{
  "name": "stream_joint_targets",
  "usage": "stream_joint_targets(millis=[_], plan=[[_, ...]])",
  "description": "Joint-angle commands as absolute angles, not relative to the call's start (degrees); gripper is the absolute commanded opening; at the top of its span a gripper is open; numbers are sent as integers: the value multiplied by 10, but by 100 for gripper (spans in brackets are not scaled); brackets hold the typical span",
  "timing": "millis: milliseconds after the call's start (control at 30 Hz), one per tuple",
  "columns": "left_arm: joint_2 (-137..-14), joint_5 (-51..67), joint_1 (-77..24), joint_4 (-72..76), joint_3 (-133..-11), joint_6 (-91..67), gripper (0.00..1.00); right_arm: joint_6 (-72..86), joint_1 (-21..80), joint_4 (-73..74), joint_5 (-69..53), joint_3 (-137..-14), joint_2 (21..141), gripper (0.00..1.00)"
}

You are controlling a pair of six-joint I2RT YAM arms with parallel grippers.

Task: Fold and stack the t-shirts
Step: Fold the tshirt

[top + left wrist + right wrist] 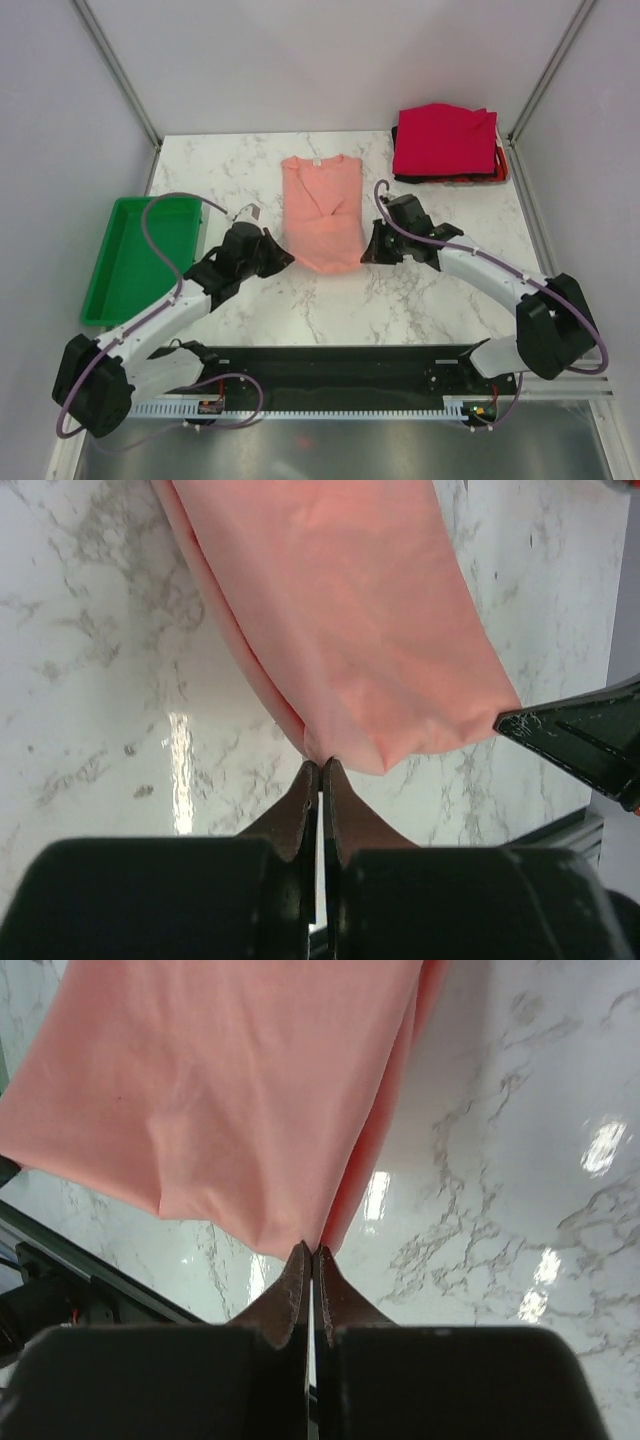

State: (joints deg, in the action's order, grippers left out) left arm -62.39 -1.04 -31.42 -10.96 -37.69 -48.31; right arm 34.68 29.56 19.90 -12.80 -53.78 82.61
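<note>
A salmon-pink t-shirt (322,212) lies lengthwise in the middle of the marble table, its sides folded in, collar at the far end. My left gripper (281,258) is shut on the shirt's near left hem corner (325,752). My right gripper (367,252) is shut on the near right hem corner (308,1242). Both wrist views show the fingertips pinching pink cloth right at the fold. A stack of folded t-shirts (445,143), crimson red on top with orange-red and black edges below, sits at the far right corner.
A green plastic tray (128,262) rests at the left edge of the table (420,300). Grey walls and metal posts close in the back and sides. The other arm's black finger (585,742) shows at the right of the left wrist view.
</note>
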Motion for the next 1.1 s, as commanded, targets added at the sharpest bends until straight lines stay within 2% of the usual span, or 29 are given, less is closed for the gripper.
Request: stream_joint_targets(millis=[0, 200, 333, 467, 667, 833, 1067], plan=[[-563, -37, -353, -163, -340, -519, 2, 368, 331, 249, -88, -504, 776, 0], [-406, -70, -436, -281, -306, -592, 2, 429, 384, 330, -25, -446, 651, 0], [-371, -90, -481, -356, -336, -612, 2, 476, 431, 385, -4, -452, 576, 0], [-370, -118, -503, -408, -413, -607, 2, 476, 446, 429, 30, -518, 565, 0], [-475, -170, -502, -431, -555, -556, 2, 431, 442, 475, 98, -643, 642, 0], [-562, -207, -487, -425, -623, -537, 2, 374, 386, 477, 82, -720, 738, 0], [-672, -100, -345, -359, -706, -465, 2, 310, 308, 476, 38, -828, 847, 0]])
